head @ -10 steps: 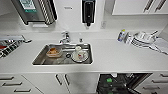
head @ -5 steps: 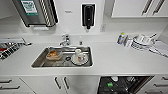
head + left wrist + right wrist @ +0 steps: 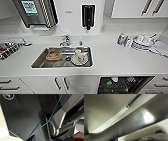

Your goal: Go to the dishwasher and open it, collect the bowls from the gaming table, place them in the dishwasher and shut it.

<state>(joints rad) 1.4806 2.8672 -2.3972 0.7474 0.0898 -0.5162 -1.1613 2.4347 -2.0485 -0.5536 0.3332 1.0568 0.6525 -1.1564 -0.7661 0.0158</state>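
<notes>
Below the white counter [image 3: 117, 62], at the lower right of the head view, the dishwasher [image 3: 123, 85] is seen standing open, dark inside w/ racks; something bright green [image 3: 109, 82], prob. the green bowl, is seen in its rack, though this can't be told for sure. A pale round item [image 3: 114, 79] is seen just beside it. No red-orange bowl can be made out w/ certainty.

Neither gripper's fingers can be made out, so how far either is open, & whether anything is held, can't be told. Places relative to the grippers can therefore be given only roughly: in the right wrist view a brushed-steel front w/ a bar handle [image 3: 111, 122] is seen very close to that wrist, running slantwise past it; it is prob. part of the dishwasher. In the left wrist view a thin blue cable [image 3: 52, 115] is seen draped across the robot's own dark plate & jointed bar.

Up on the counter, a steel sink [image 3: 40, 61] is set in; a tap [image 3: 65, 40] is mounted behind it. Inside the sink a plate w/ a cup [image 3: 80, 59] & a brownish dish [image 3: 53, 55] are seen. At the far right a rack of white dishes [image 3: 142, 42] is placed, w/ a small bottle [image 3: 121, 39] just beside it. A black dispenser [image 3: 88, 15] is fixed to the wall above the tap. White cabinet doors [image 3: 62, 83] are shut beside the dishwasher.
</notes>
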